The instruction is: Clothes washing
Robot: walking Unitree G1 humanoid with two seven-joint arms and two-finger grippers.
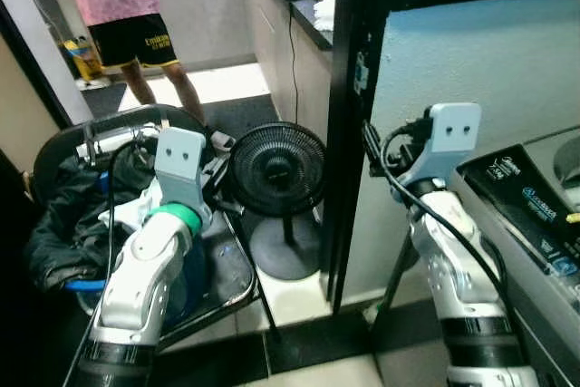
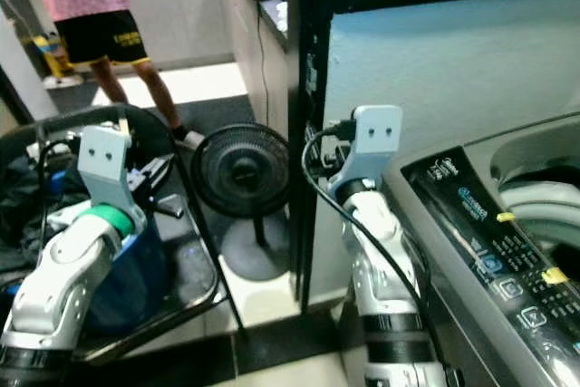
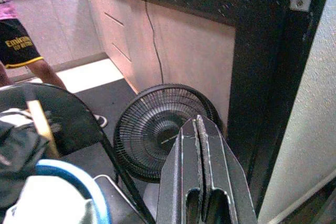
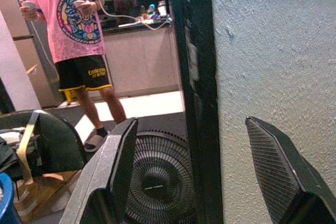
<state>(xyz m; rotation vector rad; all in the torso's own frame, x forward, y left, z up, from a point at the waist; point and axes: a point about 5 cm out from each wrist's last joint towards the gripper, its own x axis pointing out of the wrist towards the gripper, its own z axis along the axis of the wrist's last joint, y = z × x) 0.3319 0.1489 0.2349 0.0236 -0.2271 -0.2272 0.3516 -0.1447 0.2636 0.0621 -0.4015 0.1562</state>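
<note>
A heap of dark clothes (image 1: 63, 215) lies in a blue tub on a black folding chair (image 1: 237, 271) at my left. The washing machine (image 1: 535, 215) stands at my right, its lid up and the drum opening (image 2: 544, 192) showing. My left arm (image 1: 149, 260) is raised over the chair. In its wrist view the left gripper (image 3: 197, 121) is shut with nothing in it and points at the fan. My right arm (image 1: 453, 260) is raised beside the washer. The right gripper (image 4: 191, 124) is wide open and empty, facing the door frame.
A black floor fan (image 1: 276, 169) stands between the chair and a black door frame (image 1: 358, 88). A pale blue wall (image 1: 480, 52) rises behind the washer. A person in a pink shirt (image 1: 127, 6) stands at the back left by a dark-topped counter (image 1: 304, 6).
</note>
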